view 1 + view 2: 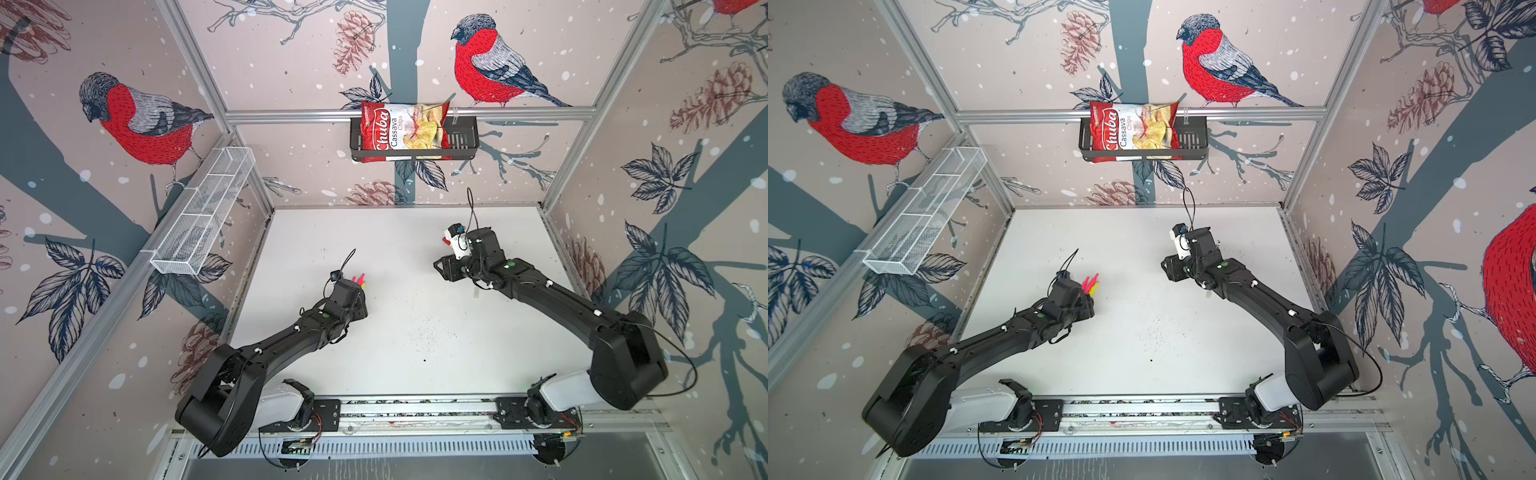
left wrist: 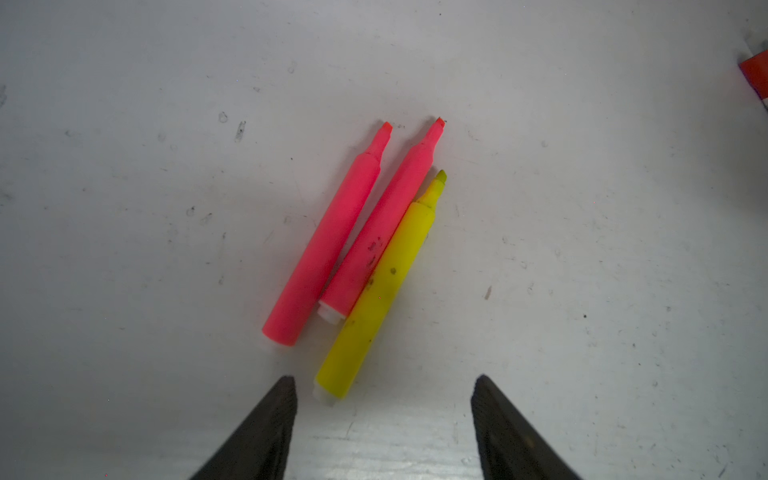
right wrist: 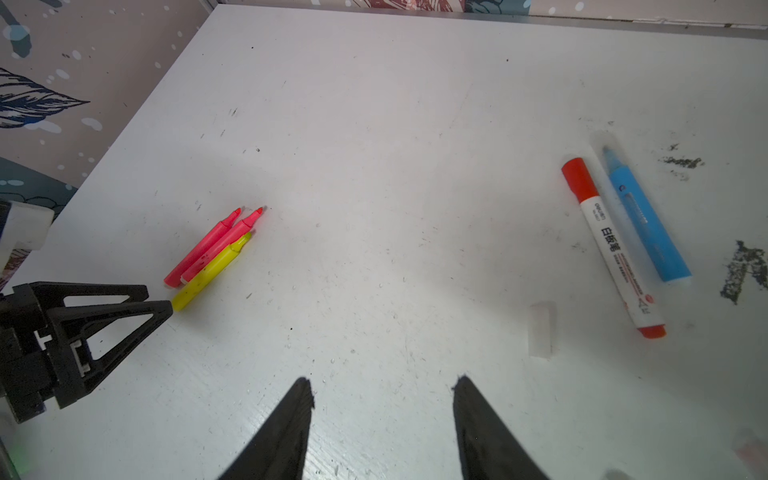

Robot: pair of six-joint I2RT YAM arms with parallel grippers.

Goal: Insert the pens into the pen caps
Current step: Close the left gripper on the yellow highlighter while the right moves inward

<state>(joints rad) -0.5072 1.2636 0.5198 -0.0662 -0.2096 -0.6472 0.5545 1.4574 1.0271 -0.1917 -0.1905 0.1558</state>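
White scuffed tabletop [image 1: 415,340] under bird-and-pinecone wallpaper. On it, towards the left arm's side, two neon pink-red plastic highlighter pens [image 2: 324,237] and one yellow plastic highlighter pen [image 2: 374,291], packed side by side and touching, all three tips bare. Well apart, towards the right arm's side, a white-barrelled marker with red ends [image 3: 613,249] just beside a blue plastic marker pen [image 3: 646,220] (perhaps a clear cap already over the blue tip, hard to be sure). Near those two, one short translucent whitish cap [image 3: 541,328] lying on its side.

Left gripper [image 2: 384,377] spread wide and empty, just beside the yellow pen's tail end. Right gripper [image 3: 383,379] likewise parted, holding nothing, over bare table between the two groups.

Likely trouble: closing on the yellow pen and catching a pink neighbour too, or nudging the bundle and rolling all three away. Round barrels on a smooth surface, so easy to skid. Could also pinch too near the tail, leaving the tip wagging and missing the cap's small mouth. Lying cap faint against the white and prone to squirting out from the fingers.

Farther out, black wire basket [image 1: 461,139] with a red bag of cassava chips [image 1: 399,129] on the back wall, white mesh tray [image 1: 203,216] on the side wall.
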